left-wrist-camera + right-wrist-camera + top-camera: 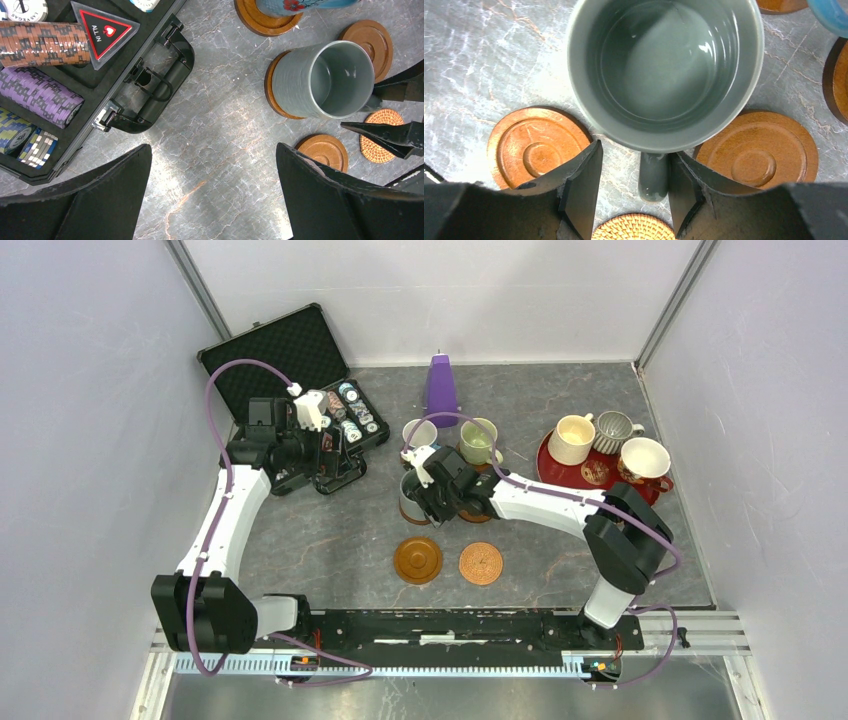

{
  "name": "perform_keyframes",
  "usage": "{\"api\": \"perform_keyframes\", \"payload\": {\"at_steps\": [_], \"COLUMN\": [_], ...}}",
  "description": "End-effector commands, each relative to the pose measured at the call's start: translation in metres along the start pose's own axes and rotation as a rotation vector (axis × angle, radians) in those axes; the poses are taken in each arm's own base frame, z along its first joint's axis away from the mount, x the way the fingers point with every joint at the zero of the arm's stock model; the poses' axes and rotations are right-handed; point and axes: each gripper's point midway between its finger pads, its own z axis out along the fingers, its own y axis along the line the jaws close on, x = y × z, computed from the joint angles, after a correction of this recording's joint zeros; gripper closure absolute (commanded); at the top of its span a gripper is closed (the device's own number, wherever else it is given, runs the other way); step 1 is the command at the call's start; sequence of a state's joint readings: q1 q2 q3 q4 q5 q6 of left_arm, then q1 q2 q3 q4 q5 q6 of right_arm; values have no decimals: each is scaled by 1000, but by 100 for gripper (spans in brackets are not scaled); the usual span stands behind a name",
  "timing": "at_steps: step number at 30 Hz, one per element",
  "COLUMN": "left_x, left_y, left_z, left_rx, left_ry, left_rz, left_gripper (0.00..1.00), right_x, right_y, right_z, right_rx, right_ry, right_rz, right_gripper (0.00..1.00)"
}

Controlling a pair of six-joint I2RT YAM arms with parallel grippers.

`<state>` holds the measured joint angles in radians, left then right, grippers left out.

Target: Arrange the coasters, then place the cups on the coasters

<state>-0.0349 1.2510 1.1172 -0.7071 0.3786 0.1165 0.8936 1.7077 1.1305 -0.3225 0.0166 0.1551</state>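
Mug sitting on coaster, mid-counter. Right claw straddling handle, jaws parted, not pinching. Left claw gaping wide, holding nothing. Glazed ceramic, likely weighty, rigid, slick, chippable; handle looking like best hold.

Centre table: three mugs stand on coasters; two bare coasters lie before them; three mugs occupy the tray, right.
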Motion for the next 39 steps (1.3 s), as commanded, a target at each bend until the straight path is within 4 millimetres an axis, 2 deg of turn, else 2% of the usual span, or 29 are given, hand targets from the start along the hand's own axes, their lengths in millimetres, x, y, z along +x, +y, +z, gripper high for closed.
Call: {"api": "perform_keyframes", "payload": {"at_steps": [1,11,19,25,28,34,39], "left_x": [-11,-10,-9,-10,-10,-10,-10], "left_y": [-4,-4,-7,-10,-11,-10,-12], "left_z": [1,0,0,-1,-2,-3,-3], "left_rx": [26,25,47,63,63,62,73], "left_ry": [-30,-26,-25,-26,-29,-31,-32], "left_rz": [-19,-17,1,6,7,11,17], "left_gripper": [0,0,0,0,0,0,0], "right_x": [-21,-19,-18,-13,-10,-16,-32], "right_y": [14,17,-5,-30,-36,-33,-20], "right_z": [-13,-10,-27,-38,-39,-45,-64], "right_rx": [-84,-98,-45,-27,-23,-59,-139], "right_ry": [-88,-65,-63,-62,-58,-76,-143], "right_rz": [-12,-17,-98,-108,-99,-132,-227], "right_gripper": [46,42,28,27,28,28,26]}}
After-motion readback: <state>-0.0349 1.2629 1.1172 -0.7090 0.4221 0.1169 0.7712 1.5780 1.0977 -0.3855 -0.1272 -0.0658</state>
